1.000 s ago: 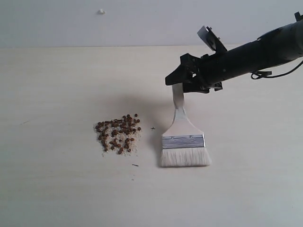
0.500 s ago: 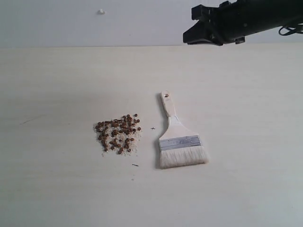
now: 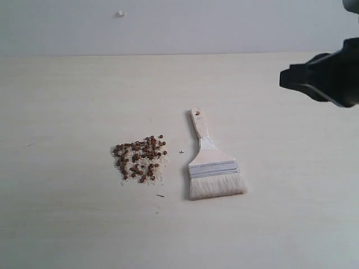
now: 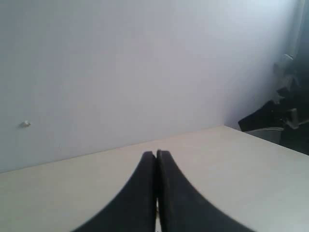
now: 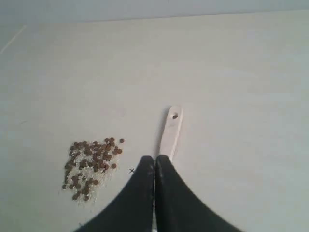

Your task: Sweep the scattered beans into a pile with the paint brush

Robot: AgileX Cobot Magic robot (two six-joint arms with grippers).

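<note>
Right arm farther right; one paint brush, dozens of beans

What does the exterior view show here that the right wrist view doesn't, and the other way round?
Only the exterior view: the brush's bristles and metal band, plus a small white speck on the wall. Only the right wrist view: the right gripper shut and empty, jaws pressed together; the exterior catches it only as a dark shape at the edge. Both: the beans piled with white grains, the brush handle with its hole, lying beside them, and the pale table.
</note>
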